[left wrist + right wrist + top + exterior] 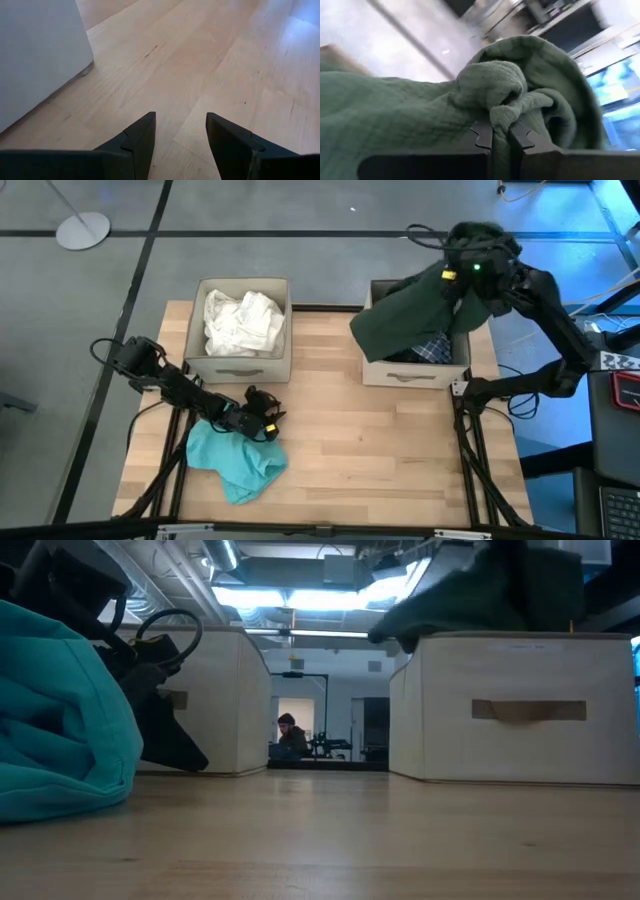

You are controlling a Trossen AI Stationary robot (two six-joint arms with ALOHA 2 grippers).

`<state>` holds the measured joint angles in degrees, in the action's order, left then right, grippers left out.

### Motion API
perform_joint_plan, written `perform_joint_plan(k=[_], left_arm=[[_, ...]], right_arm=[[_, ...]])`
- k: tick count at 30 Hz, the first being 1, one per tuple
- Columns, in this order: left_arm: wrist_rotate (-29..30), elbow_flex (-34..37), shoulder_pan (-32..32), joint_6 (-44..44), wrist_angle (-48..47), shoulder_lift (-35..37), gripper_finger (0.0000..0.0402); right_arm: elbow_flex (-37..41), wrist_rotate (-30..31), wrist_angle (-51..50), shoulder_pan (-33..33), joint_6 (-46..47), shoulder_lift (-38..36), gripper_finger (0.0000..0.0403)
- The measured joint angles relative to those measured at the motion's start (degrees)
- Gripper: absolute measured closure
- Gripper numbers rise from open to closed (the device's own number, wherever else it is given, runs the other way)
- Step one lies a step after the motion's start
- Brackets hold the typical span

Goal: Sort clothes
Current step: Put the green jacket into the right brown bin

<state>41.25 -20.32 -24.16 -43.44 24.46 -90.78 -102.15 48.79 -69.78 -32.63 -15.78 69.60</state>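
Two beige fabric boxes stand on the wooden table (pixel 380 450), and the right-hand box (pixel 415 370) serves as the landmark. The left-hand box (pixel 243 360) sits well apart from it, across a strip of bare wood, and holds a heap of white garments (pixel 242 320).

The right gripper (pixel 500 137) hangs above the landmark box's far right corner, its fingers pinched together on a fold of the one dark green garment (pixel 415 310). That garment is lifted, draping from the gripper down across the box's top and over its left rim. Inside the box, under the green cloth, a patch of blue plaid shirt (pixel 432 350) shows.

The left gripper (pixel 180 132) is low over the table, well apart from the landmark box and just before the left-hand box's front. Its jaws are parted with nothing between them. One teal garment (pixel 235 458) lies crumpled on the table right beside this gripper.
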Motion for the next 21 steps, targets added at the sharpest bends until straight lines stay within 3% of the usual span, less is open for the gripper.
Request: perform_joint_plan(k=[13, 21], left_arm=[[0.0, 0.0, 0.0, 0.0, -0.1, 0.0, 0.0236], [0.0, 0.0, -0.1, 0.0, 0.0, 0.0, 0.0236]], right_arm=[[33.8, -27.8, 13.8, -8.0, 7.6, -4.4, 0.0388], [55.7, -48.2, 30.8, -14.4, 12.8, -3.9, 0.0388]])
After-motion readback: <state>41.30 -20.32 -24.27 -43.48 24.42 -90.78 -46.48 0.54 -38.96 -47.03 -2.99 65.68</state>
